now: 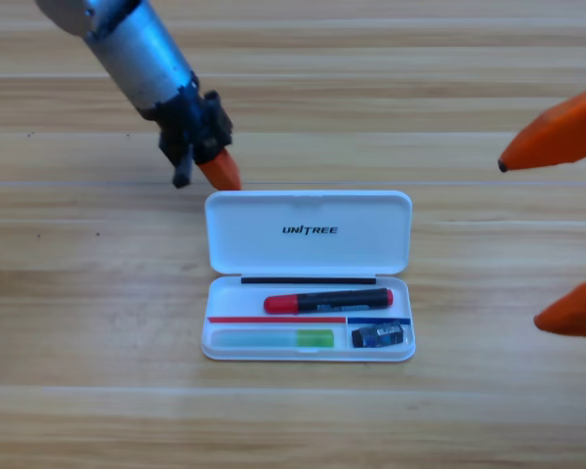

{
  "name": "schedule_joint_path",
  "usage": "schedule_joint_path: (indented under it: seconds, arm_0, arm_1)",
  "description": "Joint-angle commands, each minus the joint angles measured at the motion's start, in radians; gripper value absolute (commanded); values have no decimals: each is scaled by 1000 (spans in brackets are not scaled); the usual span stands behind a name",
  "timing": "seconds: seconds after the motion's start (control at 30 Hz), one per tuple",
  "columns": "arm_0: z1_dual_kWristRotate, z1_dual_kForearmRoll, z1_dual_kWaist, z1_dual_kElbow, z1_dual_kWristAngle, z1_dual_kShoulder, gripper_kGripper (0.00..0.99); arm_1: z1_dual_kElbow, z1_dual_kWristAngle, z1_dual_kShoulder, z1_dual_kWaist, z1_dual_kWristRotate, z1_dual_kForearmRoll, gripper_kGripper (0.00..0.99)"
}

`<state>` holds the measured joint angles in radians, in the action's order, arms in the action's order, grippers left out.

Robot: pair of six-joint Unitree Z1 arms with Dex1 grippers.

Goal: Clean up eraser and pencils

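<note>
Eraser (381, 336), red marker (328, 300) and green stick (273, 339) all lie inside the tray of the white case (309, 355), so the gathering looks finished; what seems left is shutting the lid (309, 232), which stands folded open behind the tray.

The left gripper (213, 166) hangs just above the lid's upper left corner, near it but apart, and I cannot tell how its pincer is set. From there the marker sits below and to the right, in the tray's upper row, long axis running left to right with its black end pointing right. The green stick lies parallel beneath it, bright end toward the right. The eraser rests in the small lower right pocket, lengthwise across.

The right gripper (562, 230) waits at the right edge, well apart from the case, its orange tips spread wide and empty.
</note>
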<state>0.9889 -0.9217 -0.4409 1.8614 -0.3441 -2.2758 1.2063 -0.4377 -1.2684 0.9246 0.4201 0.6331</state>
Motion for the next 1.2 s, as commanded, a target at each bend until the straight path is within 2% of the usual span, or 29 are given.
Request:
schedule_joint_path:
  seconds: [0.03,0.5,0.87,1.2]
  arm_0:
    - [-32,6,-53,15,-55,-74,0]
    - [-45,-97,-73,53,-147,-50,0]
    - [-52,-101,-108,-7,-157,-21,0]
    - [-59,-94,-162,-111,-170,52,0]
  arm_1:
    - [-34,-35,7,-6,-9,-15,960]
    - [-47,-42,3,-6,-9,-15,960]
    - [-48,-47,9,-6,-9,-15,960]
    - [-51,-53,9,-6,-7,-16,960]
